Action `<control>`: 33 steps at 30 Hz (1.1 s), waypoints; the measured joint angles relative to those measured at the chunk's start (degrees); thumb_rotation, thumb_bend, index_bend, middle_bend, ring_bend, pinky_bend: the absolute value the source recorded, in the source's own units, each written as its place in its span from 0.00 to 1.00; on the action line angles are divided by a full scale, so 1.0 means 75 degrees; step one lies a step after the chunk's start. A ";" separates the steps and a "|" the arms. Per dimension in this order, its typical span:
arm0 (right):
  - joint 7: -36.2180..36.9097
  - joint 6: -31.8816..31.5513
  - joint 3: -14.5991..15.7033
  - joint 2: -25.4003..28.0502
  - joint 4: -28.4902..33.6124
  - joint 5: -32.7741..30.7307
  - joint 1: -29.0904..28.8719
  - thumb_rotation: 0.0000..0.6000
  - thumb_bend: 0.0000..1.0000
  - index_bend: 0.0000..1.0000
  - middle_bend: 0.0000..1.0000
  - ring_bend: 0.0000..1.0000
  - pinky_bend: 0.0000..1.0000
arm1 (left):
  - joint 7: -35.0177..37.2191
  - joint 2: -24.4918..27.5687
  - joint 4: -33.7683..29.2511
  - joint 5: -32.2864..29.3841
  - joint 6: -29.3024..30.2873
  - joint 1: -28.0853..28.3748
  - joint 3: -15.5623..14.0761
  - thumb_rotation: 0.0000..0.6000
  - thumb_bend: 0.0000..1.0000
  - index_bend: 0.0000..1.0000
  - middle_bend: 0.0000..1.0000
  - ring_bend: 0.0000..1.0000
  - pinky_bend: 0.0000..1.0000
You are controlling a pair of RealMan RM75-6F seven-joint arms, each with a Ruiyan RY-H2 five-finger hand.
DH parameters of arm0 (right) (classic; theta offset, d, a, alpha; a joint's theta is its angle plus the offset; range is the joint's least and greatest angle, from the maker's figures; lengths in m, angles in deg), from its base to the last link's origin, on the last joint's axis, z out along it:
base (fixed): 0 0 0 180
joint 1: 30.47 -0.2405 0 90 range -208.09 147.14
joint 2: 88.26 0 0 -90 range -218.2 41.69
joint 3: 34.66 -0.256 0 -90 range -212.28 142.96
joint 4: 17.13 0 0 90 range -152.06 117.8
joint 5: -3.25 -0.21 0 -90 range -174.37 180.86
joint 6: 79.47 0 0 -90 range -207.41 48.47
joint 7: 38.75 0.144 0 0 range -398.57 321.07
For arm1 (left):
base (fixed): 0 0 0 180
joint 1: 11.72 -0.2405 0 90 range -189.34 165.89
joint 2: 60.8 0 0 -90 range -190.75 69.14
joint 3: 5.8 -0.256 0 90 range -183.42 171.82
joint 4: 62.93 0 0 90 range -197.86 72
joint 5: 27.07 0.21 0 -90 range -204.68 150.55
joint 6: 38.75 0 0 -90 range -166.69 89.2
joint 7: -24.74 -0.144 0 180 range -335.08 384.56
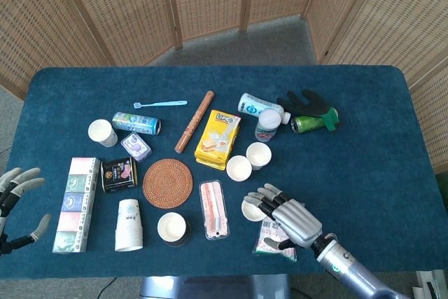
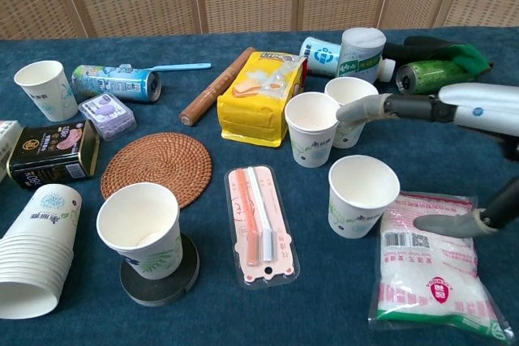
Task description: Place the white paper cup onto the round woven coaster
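Our right robot hand (image 1: pixel 288 216) is spread wide with nothing in it, and it hovers just to the right of a white paper cup (image 1: pixel 253 207) that stands upright near the front of the table (image 1: pixel 364 138). In the chest view its fingers (image 2: pixel 369 106) reach over behind that cup and the thumb sits low on the right, so the cup lies in the gap between them (we think this is the cup we are going for). We cannot tell if anything touches it yet.

Our left robot hand (image 1: pixel 15 204) is also open and holding nothing, far off at the left edge, so the right one is much nearer.

The round woven coaster (image 1: pixel 167 183) lies flat to the left of the cup, with a pink toothbrush pack (image 1: pixel 213 209) between the two. So the cup has to be lifted and carried left, over that pack. The coaster is bare on top.

The cup looks empty inside. Two more cups (image 1: pixel 248 162) stand side by side just behind it, also looking empty. Another cup (image 1: pixel 172 227) stands on a small dark disc in front of the coaster, a stack of cups (image 1: pixel 129 225) lies on its side to the left, and one lone cup (image 1: pixel 102 132) stands far back on the left.

A bag of white grains (image 2: pixel 431 258) lies under our right robot hand.
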 measured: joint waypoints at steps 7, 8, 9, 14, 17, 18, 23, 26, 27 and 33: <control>-0.0605 0.0610 -0.0286 -0.0545 -0.0248 -0.0715 -0.0444 1.00 0.32 0.00 0.00 0.00 0.00 | 0.0136 -0.0103 0.0189 -0.0226 -0.0175 0.0084 0.0067 0.84 0.42 0.21 0.17 0.05 0.00; -0.0680 0.0670 -0.0306 -0.0615 -0.0303 -0.0790 -0.0490 1.00 0.32 0.00 0.00 0.00 0.00 | 0.0154 -0.0119 0.0216 -0.0252 -0.0192 0.0094 0.0079 0.84 0.42 0.21 0.17 0.05 0.00; -0.0752 0.0722 -0.0320 -0.0676 -0.0356 -0.0859 -0.0530 1.00 0.32 0.00 0.00 0.00 0.00 | 0.0180 -0.0138 0.0249 -0.0279 -0.0214 0.0107 0.0092 0.84 0.42 0.21 0.17 0.05 0.00; -0.1065 0.0906 -0.0316 -0.0905 -0.0610 -0.1154 -0.0666 1.00 0.32 0.00 0.00 0.00 0.01 | 0.0260 -0.0182 0.0346 -0.0362 -0.0262 0.0136 0.0127 0.84 0.42 0.21 0.17 0.05 0.00; -0.1101 0.0973 -0.0274 -0.0953 -0.0716 -0.1275 -0.0710 1.00 0.32 0.00 0.00 0.00 0.02 | 0.0279 -0.0198 0.0377 -0.0404 -0.0276 0.0140 0.0142 0.84 0.42 0.21 0.17 0.05 0.00; -0.1098 0.0994 -0.0262 -0.0963 -0.0747 -0.1304 -0.0723 1.00 0.32 0.00 0.00 0.00 0.02 | 0.0291 -0.0205 0.0383 -0.0410 -0.0281 0.0143 0.0145 0.84 0.42 0.21 0.17 0.05 0.00; -0.1000 0.1045 -0.0205 -0.0981 -0.0904 -0.1347 -0.0783 1.00 0.33 0.02 0.00 0.00 0.09 | 0.0281 -0.0222 0.0392 -0.0399 -0.0265 0.0137 0.0147 0.84 0.42 0.21 0.17 0.05 0.00; -0.0935 0.0987 -0.0171 -0.0990 -0.0980 -0.1309 -0.0784 1.00 0.33 0.11 0.05 0.00 0.24 | 0.0276 -0.0231 0.0395 -0.0411 -0.0237 0.0119 0.0151 0.83 0.42 0.21 0.17 0.05 0.00; -0.0917 0.0965 -0.0162 -0.1000 -0.1000 -0.1290 -0.0782 1.00 0.34 0.15 0.09 0.00 0.31 | 0.0279 -0.0235 0.0397 -0.0416 -0.0229 0.0115 0.0155 0.83 0.42 0.21 0.17 0.05 0.00; -0.0713 0.0851 -0.0067 -0.1062 -0.1152 -0.1130 -0.0775 1.00 0.35 0.33 0.21 0.13 0.55 | 0.0233 -0.0228 0.0382 -0.0382 -0.0189 0.0099 0.0156 0.83 0.42 0.21 0.17 0.05 0.00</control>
